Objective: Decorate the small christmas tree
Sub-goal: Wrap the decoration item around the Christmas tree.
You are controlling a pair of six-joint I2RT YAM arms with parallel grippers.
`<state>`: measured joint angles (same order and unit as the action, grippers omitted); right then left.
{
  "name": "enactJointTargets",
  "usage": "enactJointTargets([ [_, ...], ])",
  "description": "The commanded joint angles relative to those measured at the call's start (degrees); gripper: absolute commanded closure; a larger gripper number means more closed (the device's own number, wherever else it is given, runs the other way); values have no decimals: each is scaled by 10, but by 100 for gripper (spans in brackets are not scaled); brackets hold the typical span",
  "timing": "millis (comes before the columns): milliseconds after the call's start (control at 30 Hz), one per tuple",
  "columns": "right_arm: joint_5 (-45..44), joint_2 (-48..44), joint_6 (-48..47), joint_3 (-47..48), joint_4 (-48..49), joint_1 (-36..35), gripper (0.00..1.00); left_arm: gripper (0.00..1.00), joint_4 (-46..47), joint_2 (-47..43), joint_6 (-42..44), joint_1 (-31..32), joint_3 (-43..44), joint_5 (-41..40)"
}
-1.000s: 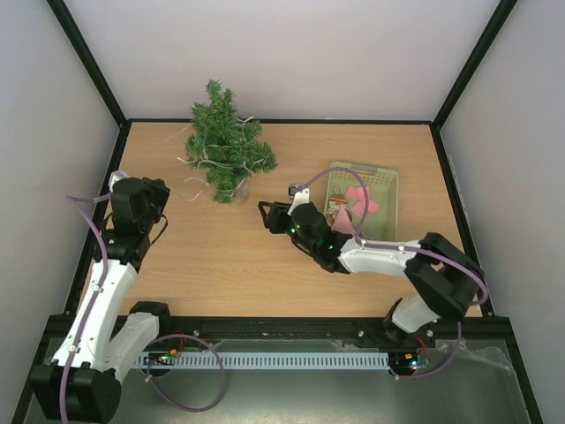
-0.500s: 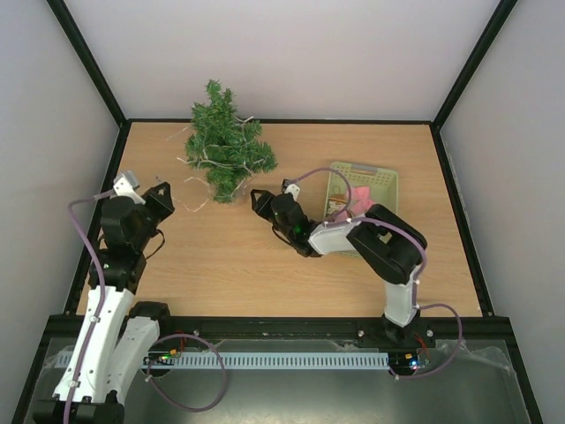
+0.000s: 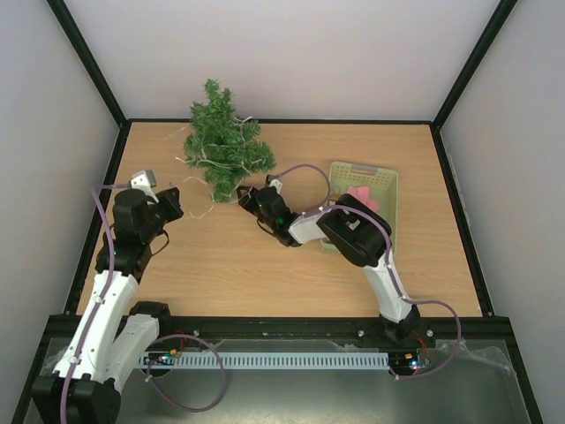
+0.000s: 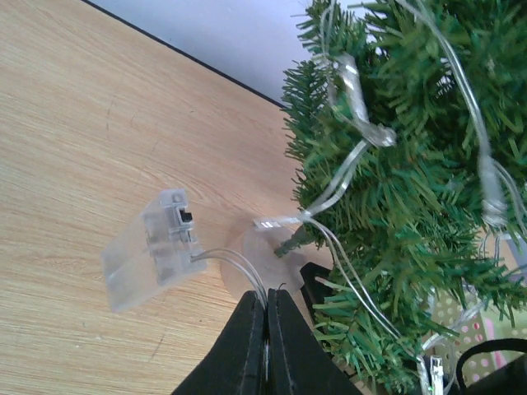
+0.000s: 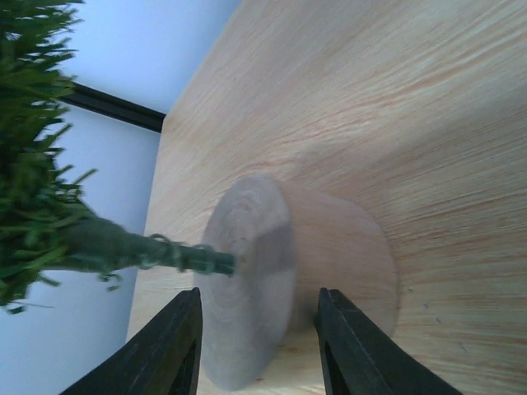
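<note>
The small bushy dark green artificial christmas tree (image 3: 222,150) stands back-left on the wooden tabletop (image 3: 221,274). The left hand (image 4: 266,306) is pinched tight on the clear light wire (image 4: 230,259), beside its clear plastic battery box (image 4: 152,247). The right hand (image 5: 259,300) stands half apart, astride the round wooden base (image 5: 247,247). The step looks like steadying the tree for stringing; next, the right hand needs to close squarely on the base.

Item count for this station:

- One bench (image 3: 221,274).
- One small christmas tree (image 3: 222,141), fitted on one round wooden base (image 5: 280,296).
- One light string (image 4: 354,90), wired to one clear switch box (image 4: 152,247).
- One pale green basket (image 3: 388,177), with one pink item (image 3: 357,194) visible inside. Any further contents cannot be counted.
- Two arms: one left arm (image 3: 101,300) and one right arm (image 3: 371,247).
- Four fingers (image 4: 247,346) in total, two per arm.
</note>
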<state>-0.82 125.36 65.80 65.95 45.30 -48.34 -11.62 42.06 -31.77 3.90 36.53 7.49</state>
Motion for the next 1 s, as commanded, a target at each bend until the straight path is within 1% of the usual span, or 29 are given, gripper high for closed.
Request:
enactJointTargets([
  [0,20,34,-10,35,-27,10,64,98,17,8,31,1,10,-4],
  [67,27,41,-24,37,-38,18,68,98,11,13,41,1,26,-19],
  [133,58,51,-48,43,-44,34,74,98,9,19,49,0,41,-26],
  [200,109,63,-98,62,-76,50,78,98,3,28,63,-1,57,-23],
  [267,146,71,-159,80,-122,63,79,98,-6,44,73,-6,72,-20],
  [400,190,72,-270,117,-188,77,80,98,-6,64,79,-24,89,39],
  [467,197,67,-334,142,-220,78,80,98,2,62,78,-25,89,74],
  [533,211,64,-371,159,-243,83,80,98,10,54,79,-25,79,100],
  [633,255,62,-403,166,-246,99,81,97,23,37,95,-25,52,89],
  [733,322,74,-399,160,-213,120,84,98,61,18,114,-28,2,23],
  [767,349,79,-396,159,-201,125,84,98,64,17,112,-33,-1,14],
  [800,369,82,-400,159,-193,128,85,98,62,20,106,-39,0,15],
  [867,381,84,-428,159,-197,129,85,98,63,23,85,-44,7,33],
  [967,356,81,-479,176,-238,129,84,98,79,23,58,-44,9,74],
])
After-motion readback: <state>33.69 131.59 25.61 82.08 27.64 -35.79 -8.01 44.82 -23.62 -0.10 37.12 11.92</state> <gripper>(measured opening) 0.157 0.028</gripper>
